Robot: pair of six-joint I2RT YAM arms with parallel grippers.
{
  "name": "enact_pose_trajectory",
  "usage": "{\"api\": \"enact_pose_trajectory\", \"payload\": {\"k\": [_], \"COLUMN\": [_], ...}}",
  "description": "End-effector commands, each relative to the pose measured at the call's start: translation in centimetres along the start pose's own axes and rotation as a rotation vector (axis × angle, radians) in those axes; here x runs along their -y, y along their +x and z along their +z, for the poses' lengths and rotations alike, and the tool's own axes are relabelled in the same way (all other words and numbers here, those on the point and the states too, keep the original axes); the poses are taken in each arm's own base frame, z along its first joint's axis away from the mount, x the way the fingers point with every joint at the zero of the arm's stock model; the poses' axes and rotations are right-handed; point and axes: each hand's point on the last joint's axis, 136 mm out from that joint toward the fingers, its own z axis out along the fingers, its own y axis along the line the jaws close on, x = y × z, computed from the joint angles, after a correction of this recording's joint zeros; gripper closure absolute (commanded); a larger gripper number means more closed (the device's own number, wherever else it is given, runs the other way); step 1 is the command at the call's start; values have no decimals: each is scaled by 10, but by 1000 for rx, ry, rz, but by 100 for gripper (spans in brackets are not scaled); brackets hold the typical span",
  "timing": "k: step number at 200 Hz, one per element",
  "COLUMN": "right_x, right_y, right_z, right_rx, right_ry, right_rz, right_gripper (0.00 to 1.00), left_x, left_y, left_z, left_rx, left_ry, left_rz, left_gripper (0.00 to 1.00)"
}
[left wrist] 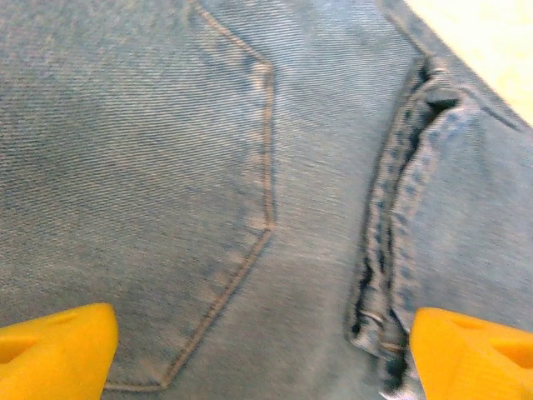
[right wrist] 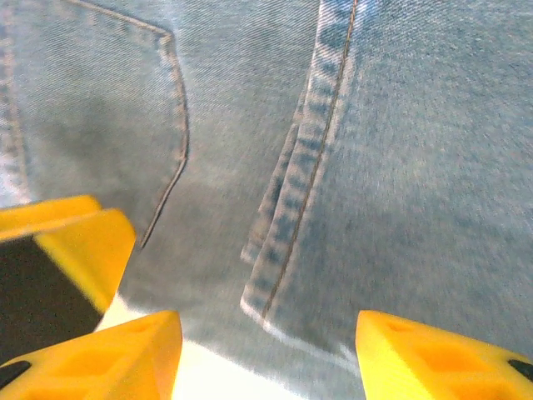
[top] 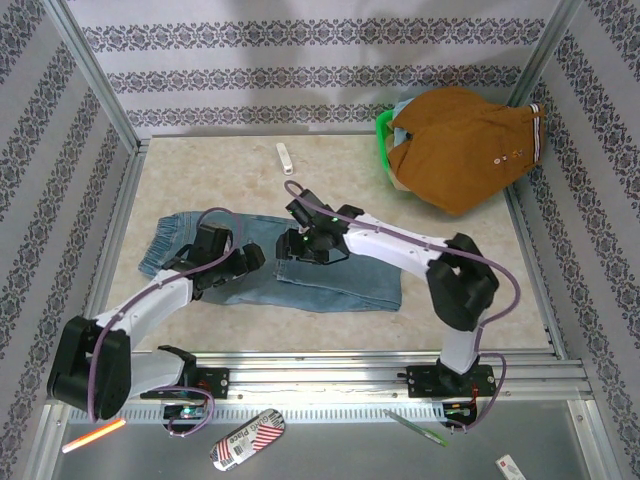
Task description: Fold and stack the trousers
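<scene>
The trousers [top: 340, 275], faded light-blue jeans, lie folded flat across the middle of the table, with the gathered waistband [top: 165, 240] at the left. My left gripper [top: 245, 260] hovers open just over the seat. Its yellow fingertips [left wrist: 58, 350] frame a back pocket [left wrist: 166, 208] and a thick seam [left wrist: 391, 225]. My right gripper [top: 297, 245] is beside it, open with nothing between the jaws [right wrist: 266, 358]. It sits over the folded leg's hem [right wrist: 291, 250], where bare table shows at the denim's edge. One yellow finger of the left gripper [right wrist: 79, 242] shows at the left of the right wrist view.
A brown garment [top: 460, 145] is heaped over a green basket [top: 383, 135] at the back right corner. A small white object [top: 285, 157] lies at the back. Patterned walls and metal rails [top: 380, 365] bound the table. An orange pen [top: 95, 436] and a can [top: 247, 440] lie on the near ledge.
</scene>
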Motion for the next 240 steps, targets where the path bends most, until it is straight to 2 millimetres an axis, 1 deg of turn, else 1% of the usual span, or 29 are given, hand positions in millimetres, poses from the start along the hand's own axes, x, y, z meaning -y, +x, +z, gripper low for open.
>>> {"api": "enact_pose_trajectory", "payload": {"k": [1, 15, 33, 50, 51, 57, 71, 83, 95, 106, 123, 132, 151, 167, 194, 207, 222, 240], "right_x": [17, 50, 93, 135, 135, 152, 184, 202, 218, 228, 237, 242, 252, 257, 269, 270, 273, 264], "right_y": [-13, -17, -18, -18, -18, -16, -10, -5, 4, 10, 16, 18, 24, 31, 39, 38, 36, 32], "right_z": [-57, -75, -93, -109, -109, -114, -119, -119, -114, -108, -96, -91, -77, -65, -52, -52, -54, -55], "right_rx": [95, 127, 145, 174, 174, 184, 187, 182, 165, 152, 120, 105, 66, 37, 8, 18, 28, 28], "right_ry": [-14, 18, 44, 81, 81, 93, 110, 96, 93, 95, 94, 102, 110, 102, 121, 123, 129, 80], "right_rz": [-24, 13, 76, 138, 138, 162, 227, 268, 305, 323, 334, 339, 355, 372, 412, 416, 423, 414], "right_gripper": [42, 41, 43, 43, 43, 42, 37, 33, 31, 30, 30, 30, 30, 33, 37, 37, 39, 40], "left_x": [14, 25, 44, 71, 72, 82, 106, 124, 131, 136, 136, 133, 115, 95, 61, 49, 42, 40], "left_y": [-4, -8, -9, -9, -9, -9, -7, -3, 1, 5, 10, 16, 29, 40, 57, 64, 71, 76], "left_z": [-19, -22, -19, -13, -13, -11, -2, 10, 26, 41, 63, 74, 92, 103, 116, 119, 120, 119], "left_rx": [-11, 3, -16, -29, -30, -31, -39, -72, -108, -142, -172, -200, -246, -275, -311, -328, -338, -346], "left_ry": [39, 65, 85, 101, 101, 102, 115, 129, 113, 112, 112, 110, 62, 21, -26, -40, -41, -32], "left_rz": [45, 65, 113, 189, 195, 222, 287, 335, 365, 382, 392, 397, 401, 385, 330, 309, 299, 292], "left_gripper": [12, 14, 18, 21, 21, 21, 20, 19, 19, 19, 19, 19, 20, 20, 21, 21, 21, 21]}}
